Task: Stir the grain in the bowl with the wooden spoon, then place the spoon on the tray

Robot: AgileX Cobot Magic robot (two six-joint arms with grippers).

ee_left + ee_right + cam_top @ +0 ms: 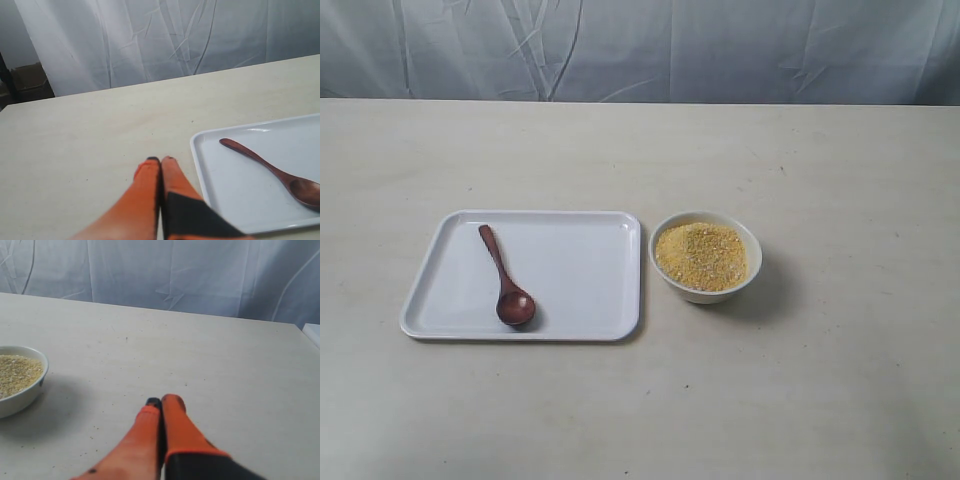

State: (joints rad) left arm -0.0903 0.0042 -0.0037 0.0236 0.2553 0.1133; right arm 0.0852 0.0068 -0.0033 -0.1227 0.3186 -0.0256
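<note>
The dark reddish-brown wooden spoon (pixel 504 281) lies flat on the white tray (pixel 590 290), bowl end toward the front, handle toward the back; it also shows in the left wrist view as the spoon (pixel 272 170) on the tray (pixel 235 200). The small white bowl (pixel 706 291) stands just right of the tray, heaped with yellow grain (pixel 701 256); the right wrist view catches the bowl (pixel 22 395) and grain (pixel 15 372) at its edge. My left gripper (pixel 161 160) is shut and empty, above the table beside the tray. My right gripper (pixel 162 401) is shut and empty, well away from the bowl. Neither gripper appears in the exterior view.
A beige table (pixel 820 380) carries everything. A wrinkled white curtain (pixel 640 50) hangs behind its far edge. Small loose specks lie on the table near the bowl (pixel 95 432). A dark box (pixel 30 82) sits beyond the table's corner in the left wrist view.
</note>
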